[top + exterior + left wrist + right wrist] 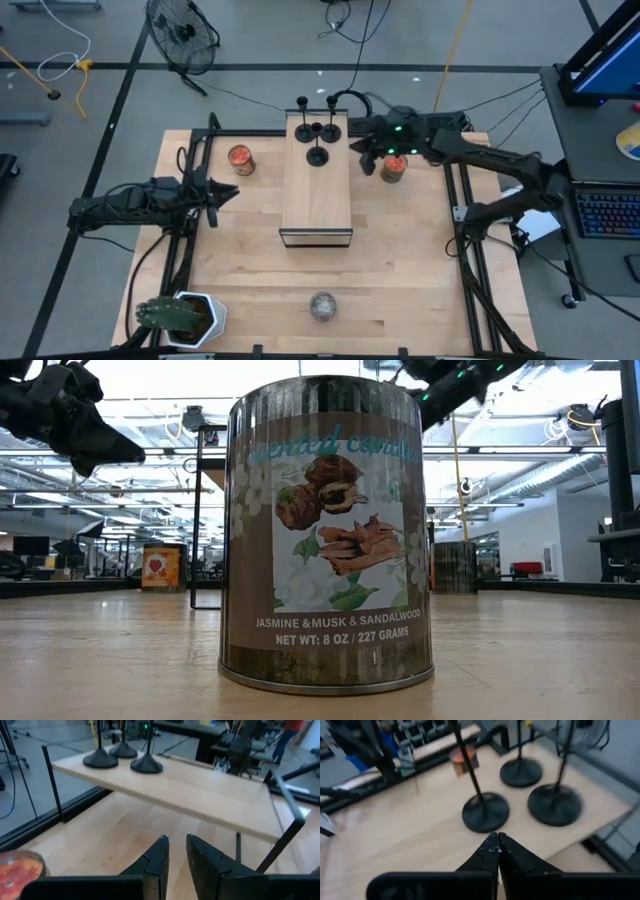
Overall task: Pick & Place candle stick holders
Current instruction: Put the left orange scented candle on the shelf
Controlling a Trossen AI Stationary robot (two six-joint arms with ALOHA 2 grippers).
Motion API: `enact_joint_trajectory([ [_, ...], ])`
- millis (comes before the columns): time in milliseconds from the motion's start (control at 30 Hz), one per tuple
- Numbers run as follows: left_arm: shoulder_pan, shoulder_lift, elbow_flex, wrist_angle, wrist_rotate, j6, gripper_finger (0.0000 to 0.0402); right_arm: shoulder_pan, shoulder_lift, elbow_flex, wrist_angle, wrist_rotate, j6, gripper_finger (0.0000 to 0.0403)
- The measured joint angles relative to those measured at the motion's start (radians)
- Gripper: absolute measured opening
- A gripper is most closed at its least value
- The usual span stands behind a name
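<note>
Right end effector (497,851), fingers pressed together and empty, hovers just beside the candle stick holders (485,813), seemingly slightly above their shelf (395,835).

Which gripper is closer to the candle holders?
Right. The right gripper sits shut just beside the three candle holders at the raised board's far end. The left gripper waits off the board's other side, nearer its middle.

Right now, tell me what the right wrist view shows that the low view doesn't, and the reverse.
Only the right wrist view: the three black candle stick holders standing on the raised wooden shelf, with the shut right end effector just short of the nearest base. Only the low view: a candle tin's label close up, filling the middle and hiding the shelf. Both share: the wooden table top and the room beyond.
</note>
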Motion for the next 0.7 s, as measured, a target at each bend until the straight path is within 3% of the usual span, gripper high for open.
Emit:
enact_joint_trajectory([
  [467,0.000,0.000,0.000,0.136,0.002,0.000,0.0072,-0.071,-0.297,-0.004,-0.191,-0.003,0.021,0.0000],
  [700,0.000,0.000,0.000,0.251,0.001,0.005,0.0072,-0.067,-0.458,-0.210,-0.060,-0.004,0.161,0.0000],
])
